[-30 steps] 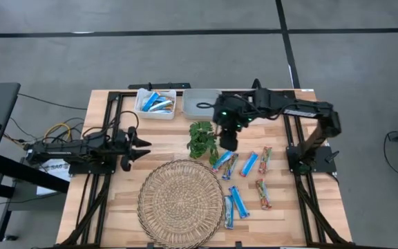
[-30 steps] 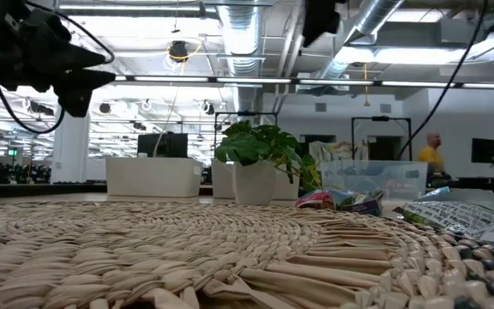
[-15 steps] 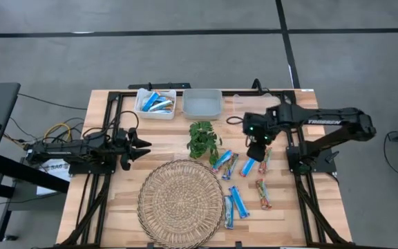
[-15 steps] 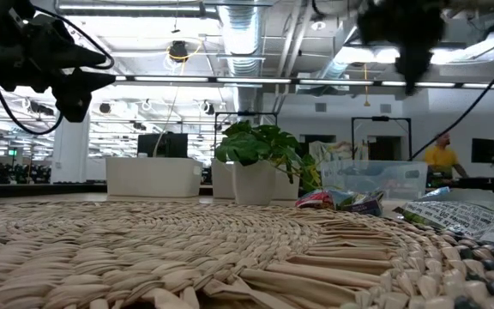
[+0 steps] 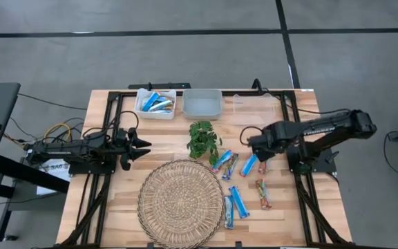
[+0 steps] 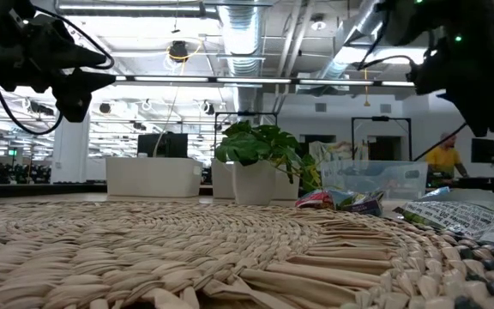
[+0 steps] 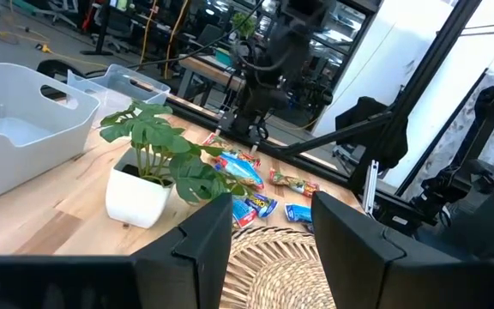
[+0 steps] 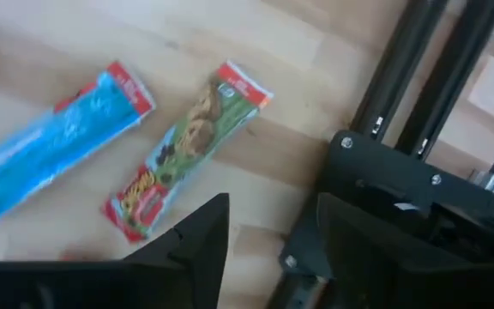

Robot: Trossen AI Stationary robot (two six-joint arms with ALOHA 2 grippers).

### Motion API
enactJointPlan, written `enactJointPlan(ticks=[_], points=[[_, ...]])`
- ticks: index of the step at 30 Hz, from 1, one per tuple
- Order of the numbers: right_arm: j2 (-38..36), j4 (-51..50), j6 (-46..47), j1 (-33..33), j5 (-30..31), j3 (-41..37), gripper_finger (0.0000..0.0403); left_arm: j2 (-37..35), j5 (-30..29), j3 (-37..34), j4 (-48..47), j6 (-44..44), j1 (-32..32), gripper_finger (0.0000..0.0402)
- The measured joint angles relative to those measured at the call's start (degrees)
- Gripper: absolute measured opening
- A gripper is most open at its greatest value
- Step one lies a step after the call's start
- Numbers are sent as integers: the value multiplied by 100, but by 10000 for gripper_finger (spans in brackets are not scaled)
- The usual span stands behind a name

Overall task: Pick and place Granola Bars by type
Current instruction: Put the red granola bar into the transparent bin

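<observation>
High view: right gripper [image 5: 254,149] hovered released over slim blue foil-wrapped granola bars [image 5: 249,164] near the desk's right edge. Left gripper [image 5: 144,144] waited released at the left edge, grasping nothing.

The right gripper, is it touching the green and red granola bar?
Apart. The right wrist view shows bare wood between the right gripper and the green and red granola bar.

bars [image 5: 244,181]: blue + red-green foil, flat on table | 3 o'clock of mat | few more in bin, 11 o'clock
</observation>
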Motion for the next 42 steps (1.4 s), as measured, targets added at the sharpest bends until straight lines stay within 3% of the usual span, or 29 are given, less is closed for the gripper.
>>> enactJointPlan(ticks=[6, 11, 16, 22, 30, 42], points=[[0, 465, 2001, 619, 285, -287, 187, 1, 0, 0, 0, 0, 0, 153], [13, 1276, 2831, 857, 73, -786, 196, 0, 0, 0, -2, -5, 0, 153], [23, 2127, 3000, 852, -181, -1171, 201, 1, 2, -2, -2, -11, 0, 153], [23, 2368, 3202, 703, -186, -1571, 197, 1, 2, -2, -2, -14, 0, 153], [23, 3224, 2796, 468, -186, -1899, 187, -1, 4, -2, -2, -15, 0, 153], [17, 3397, 2656, 435, -147, -2374, 164, 1, 7, -2, -2, -17, 0, 153]])
